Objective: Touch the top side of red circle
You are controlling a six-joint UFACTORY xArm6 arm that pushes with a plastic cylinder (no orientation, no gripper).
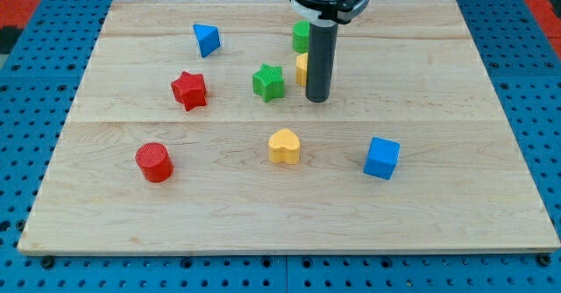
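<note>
Eight blocks lie on the wooden board (438, 223): two red, two blue, two green, two yellow. My tip (317, 99) holds nothing, touching no block, just beside a half-hidden yellow block (301, 67). The red circle (154, 162) sits well apart at its eight o'clock.

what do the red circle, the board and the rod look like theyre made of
Red circle: probably plastic, matte, with fine ridges across its top that suggest 3D printing.
Board: light wood, smooth with a mild sheen; grain lines and seams between planks show.
Rod: dark and smooth, metal or hard plastic, I cannot tell which; my tip sits far to the upper right of the red circle.
</note>
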